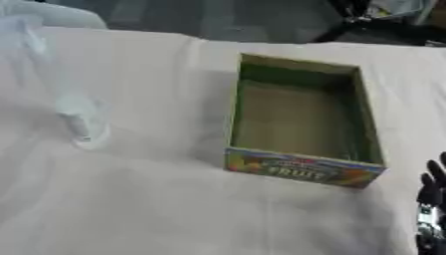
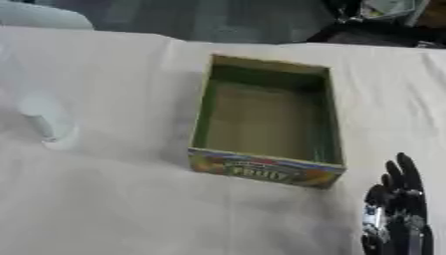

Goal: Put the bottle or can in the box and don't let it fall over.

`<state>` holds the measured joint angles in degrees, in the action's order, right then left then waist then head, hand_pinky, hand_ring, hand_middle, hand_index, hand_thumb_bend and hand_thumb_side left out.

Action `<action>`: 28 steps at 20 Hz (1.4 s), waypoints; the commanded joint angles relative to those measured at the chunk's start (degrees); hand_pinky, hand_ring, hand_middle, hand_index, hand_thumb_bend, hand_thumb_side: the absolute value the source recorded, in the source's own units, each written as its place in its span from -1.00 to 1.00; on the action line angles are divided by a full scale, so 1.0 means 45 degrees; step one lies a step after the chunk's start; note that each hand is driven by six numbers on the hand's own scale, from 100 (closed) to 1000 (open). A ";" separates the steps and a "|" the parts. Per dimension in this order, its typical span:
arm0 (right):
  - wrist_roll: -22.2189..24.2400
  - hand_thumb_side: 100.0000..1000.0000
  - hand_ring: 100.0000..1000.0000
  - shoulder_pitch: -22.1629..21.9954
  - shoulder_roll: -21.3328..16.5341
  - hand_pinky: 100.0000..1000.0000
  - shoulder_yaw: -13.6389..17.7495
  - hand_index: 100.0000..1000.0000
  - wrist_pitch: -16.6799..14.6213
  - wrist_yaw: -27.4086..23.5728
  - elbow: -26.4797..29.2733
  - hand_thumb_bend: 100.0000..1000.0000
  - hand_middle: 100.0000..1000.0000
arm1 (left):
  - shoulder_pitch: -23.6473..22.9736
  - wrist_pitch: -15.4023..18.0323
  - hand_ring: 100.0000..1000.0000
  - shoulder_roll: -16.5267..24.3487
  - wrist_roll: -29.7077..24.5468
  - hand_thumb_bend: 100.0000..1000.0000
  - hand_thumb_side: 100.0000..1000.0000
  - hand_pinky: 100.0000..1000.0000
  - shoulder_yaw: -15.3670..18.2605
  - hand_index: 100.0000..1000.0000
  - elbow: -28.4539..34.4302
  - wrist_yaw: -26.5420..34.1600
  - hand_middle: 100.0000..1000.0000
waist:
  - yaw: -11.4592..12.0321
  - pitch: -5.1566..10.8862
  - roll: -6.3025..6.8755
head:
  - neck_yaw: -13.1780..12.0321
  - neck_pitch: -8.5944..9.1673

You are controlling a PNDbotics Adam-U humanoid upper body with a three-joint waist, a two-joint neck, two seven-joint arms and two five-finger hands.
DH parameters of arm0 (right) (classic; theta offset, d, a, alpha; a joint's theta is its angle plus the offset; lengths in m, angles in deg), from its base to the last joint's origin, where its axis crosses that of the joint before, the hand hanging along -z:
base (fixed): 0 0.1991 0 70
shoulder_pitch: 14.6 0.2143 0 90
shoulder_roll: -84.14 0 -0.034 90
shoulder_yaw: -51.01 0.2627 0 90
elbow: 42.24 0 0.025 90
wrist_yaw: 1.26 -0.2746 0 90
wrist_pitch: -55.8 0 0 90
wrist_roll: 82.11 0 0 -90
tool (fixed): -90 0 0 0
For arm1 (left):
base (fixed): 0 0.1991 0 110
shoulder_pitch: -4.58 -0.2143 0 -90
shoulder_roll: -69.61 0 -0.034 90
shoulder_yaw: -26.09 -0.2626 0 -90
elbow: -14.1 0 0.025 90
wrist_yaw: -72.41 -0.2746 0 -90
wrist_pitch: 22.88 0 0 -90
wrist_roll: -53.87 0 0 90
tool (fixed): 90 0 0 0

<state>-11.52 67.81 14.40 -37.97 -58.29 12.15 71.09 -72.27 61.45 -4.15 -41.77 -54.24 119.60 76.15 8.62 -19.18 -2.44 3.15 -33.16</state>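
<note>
The clear, pale plastic bottle (image 1: 83, 119) stands on the white tablecloth (image 1: 157, 209) at the left side, well apart from the open green cardboard box with a bright "FRUIT" label on its near end (image 2: 266, 172), which lies empty at the middle with its long axis running away from the robot. The bottle looks upright, long axis vertical, cap end up, though its outline is faint. The right hand (image 2: 396, 214) rests at the lower right corner, black fingers straight and raised, holding nothing, with the box between it and the bottle. No left hand shows, yet the bottle lies on that arm's side, so the left arm seems better placed
</note>
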 commanded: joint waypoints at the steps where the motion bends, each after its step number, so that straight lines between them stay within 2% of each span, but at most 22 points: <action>1: 0.0004 0.26 1.00 0.0027 -0.0055 1.00 -0.0004 1.00 0.0001 0.0033 0.0281 -1.00 1.00 | 0.0144 -0.0138 1.00 0.0245 0.0348 -1.00 0.27 1.00 -0.0077 0.85 -0.0236 0.0021 1.00 | -0.0004 0.0163 0.0055 | 0.0082 0.0006; 5: 0.0055 0.26 1.00 0.0016 -0.0034 1.00 -0.0031 1.00 0.0028 0.0065 0.0281 -1.00 1.00 | 0.0453 0.0012 1.00 0.0308 0.0170 -1.00 0.27 1.00 -0.0370 0.86 -0.0560 -0.0120 1.00 | -0.0018 0.0164 0.0044 | 0.0163 0.0008; 10: 0.0081 0.26 1.00 0.0004 -0.0047 1.00 -0.0055 1.00 0.0052 0.0075 0.0281 -1.00 1.00 | 0.1096 0.0128 1.00 0.0483 -0.0180 -1.00 0.27 1.00 -0.0786 0.86 -0.1094 -0.0294 1.00 | -0.0066 0.0184 0.0067 | -0.0059 0.0097; 17: 0.0134 0.26 1.00 -0.0048 -0.0084 1.00 -0.0077 1.00 0.0052 0.0040 0.0281 -1.00 1.00 | 0.2335 0.0185 1.00 0.0605 -0.0450 -1.00 0.27 1.00 -0.1421 0.86 -0.1985 -0.0452 1.00 | -0.0107 0.0238 0.0095 | -0.0300 0.0237; 18: 0.0142 0.26 1.00 -0.0054 -0.0084 1.00 -0.0080 1.00 0.0050 0.0039 0.0281 -1.00 1.00 | 0.2512 0.0241 1.00 0.0585 -0.0454 -1.00 0.22 1.00 -0.1507 0.86 -0.2093 -0.0401 1.00 | -0.0114 0.0244 0.0097 | -0.0322 0.0257; 20: 0.0150 0.26 1.00 -0.0064 -0.0084 1.00 -0.0082 1.00 0.0053 0.0035 0.0281 -1.00 1.00 | 0.2877 0.0315 1.00 0.0608 -0.0520 -1.00 0.27 1.00 -0.1719 0.86 -0.2396 -0.0529 1.00 | -0.0129 0.0255 0.0101 | -0.0367 0.0288; 28: 0.0217 0.26 1.00 -0.0067 -0.0122 1.00 -0.0106 1.00 0.0062 -0.0036 0.0281 -1.00 1.00 | 0.4275 0.0703 1.00 0.0377 -0.1530 -1.00 0.24 1.00 -0.2548 0.87 -0.3661 -0.1191 1.00 | -0.0219 0.0273 0.0119 | -0.0516 0.0365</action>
<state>-10.76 67.71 14.40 -38.33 -57.89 12.12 71.09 -54.00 64.34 -3.62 -48.00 -65.64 103.27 71.44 7.68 -19.16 -2.22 1.03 -32.13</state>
